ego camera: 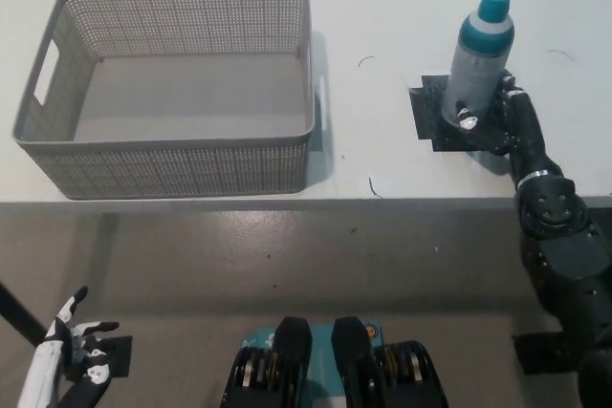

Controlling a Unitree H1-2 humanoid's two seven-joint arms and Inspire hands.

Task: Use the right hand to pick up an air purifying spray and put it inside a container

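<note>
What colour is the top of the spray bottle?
Teal. The spray bottle has a teal cap and a grey body, shown in the head view.

left hand [69, 355] cropped; spray [475, 62] base hidden

White table [382, 7] bearing a black patch [427, 114].

White table [382, 7] seen from above, its front edge running across the middle of the view above a grey floor [287, 274]. A grey perforated basket [172, 155] rests on the table well to the left of the black right hand [492, 117]. Directly beneath that hand lies a black square patch [427, 117], on which stands a grey spray can [475, 69] with a teal cap.
</note>
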